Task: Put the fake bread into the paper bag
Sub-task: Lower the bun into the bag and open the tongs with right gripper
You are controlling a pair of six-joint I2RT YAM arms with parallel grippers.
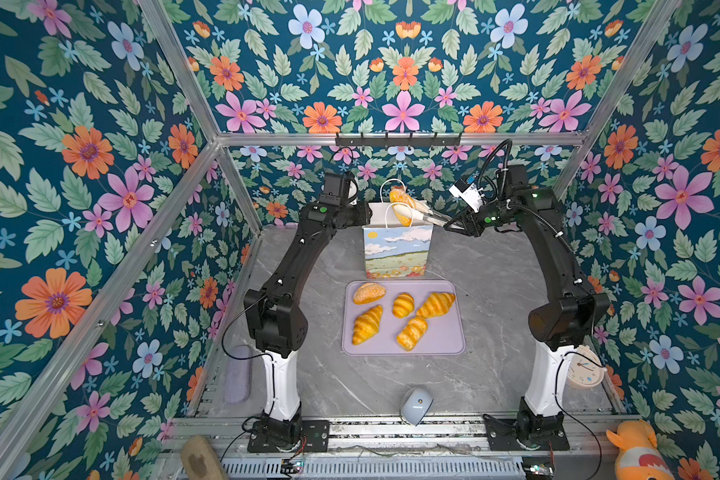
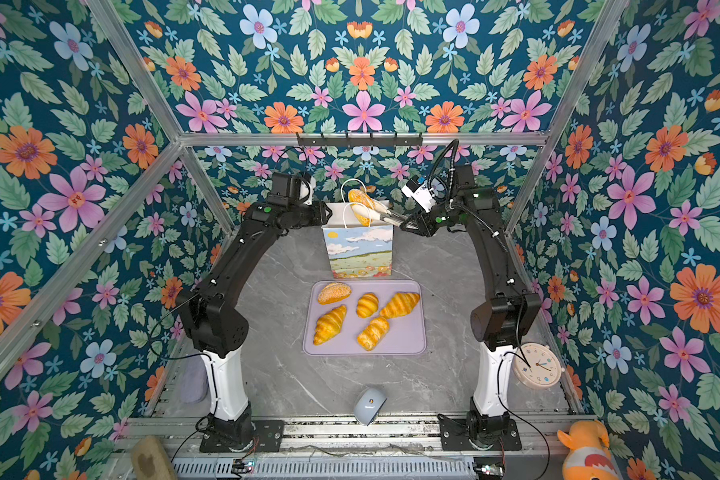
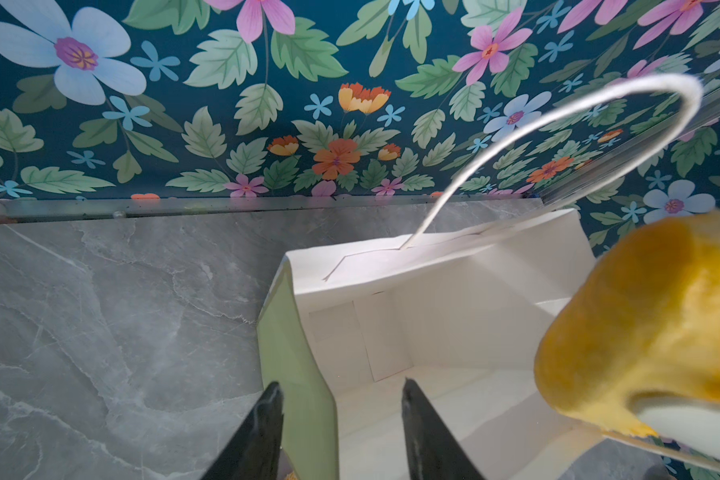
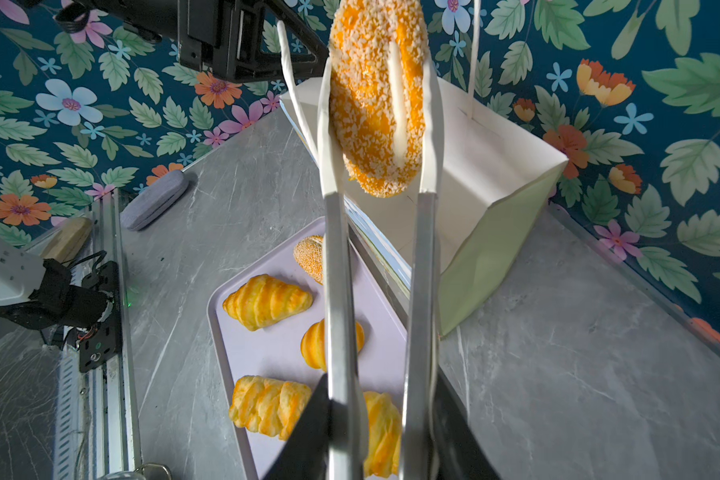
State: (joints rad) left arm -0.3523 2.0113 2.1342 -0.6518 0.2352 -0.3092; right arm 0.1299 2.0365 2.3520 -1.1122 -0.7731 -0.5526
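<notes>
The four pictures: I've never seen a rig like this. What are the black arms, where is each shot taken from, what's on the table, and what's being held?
Two robot arms stand at a grey table, each ending in a two-fingered gripper. Both top views look down on everything from above; the other two pictures come from cameras on the arms' wrists. A lilac tray holds five pieces of fake bread. The right gripper is shut on tongs, which pinch a sixth piece, a seeded bun, above the open paper bag. The left gripper is open, its fingers either side of the bag's wall.
</notes>
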